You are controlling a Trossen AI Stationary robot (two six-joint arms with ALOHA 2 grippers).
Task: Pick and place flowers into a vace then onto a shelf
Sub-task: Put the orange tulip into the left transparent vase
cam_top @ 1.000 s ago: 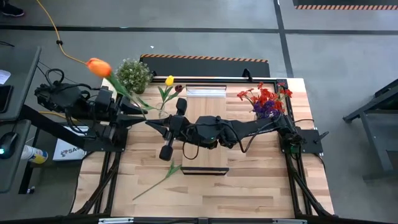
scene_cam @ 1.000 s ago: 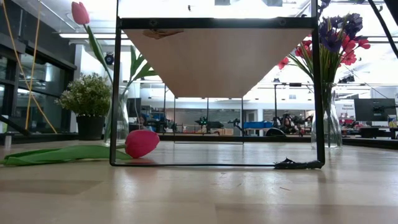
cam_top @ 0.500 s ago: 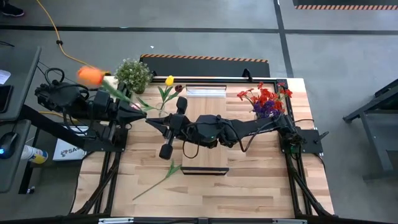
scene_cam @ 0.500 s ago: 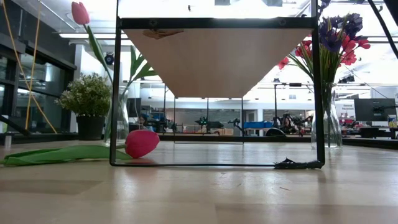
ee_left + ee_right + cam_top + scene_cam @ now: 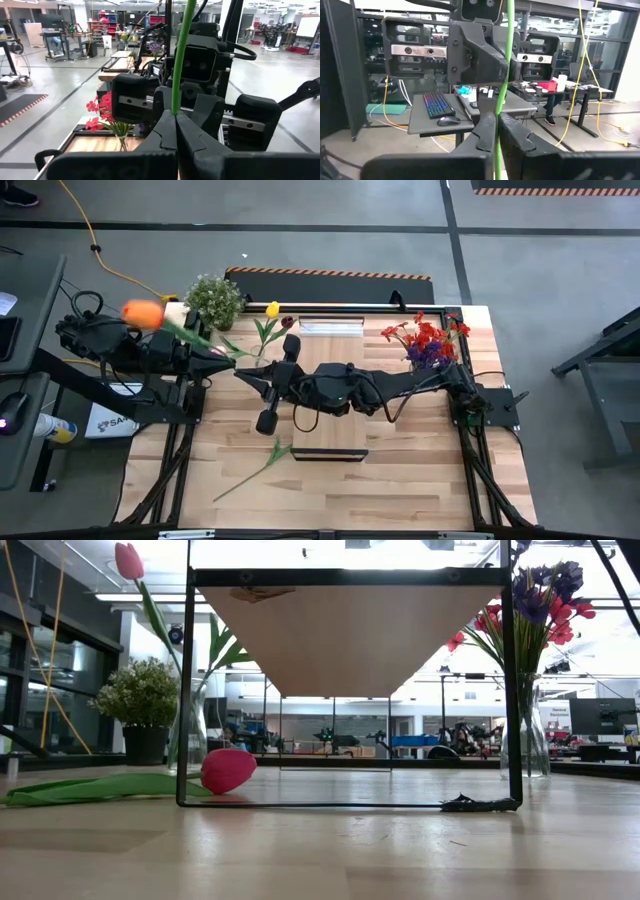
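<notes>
Both grippers are closed on one green stem. The left gripper [image 5: 222, 352] pinches the orange-headed flower [image 5: 143, 314] at the table's left edge, its head hanging out beyond the table; the right gripper [image 5: 243, 376] clamps the same stem [image 5: 501, 100] just beside it, the two facing each other.

Risk, as judged: with two clamps this near on a thin stem, any uneven pull could bend or snap it. If one lets go before the other has a firm hold, the heavy head could tip the flower off the table side.

Containers: a clear vase [image 5: 195, 740] near the left rear holds a pink tulip [image 5: 129, 560] and, seen from above, a yellow bloom [image 5: 272, 309]. A second vase [image 5: 524, 735] at the right rear holds the red and purple bunch [image 5: 428, 340]. The potted plant [image 5: 214, 300] stands at the left rear corner.

The shelf [image 5: 330, 390] lies under the right arm, bare where visible. One flower [image 5: 255, 468] lies loose on the table in front of it, unpicked
</notes>
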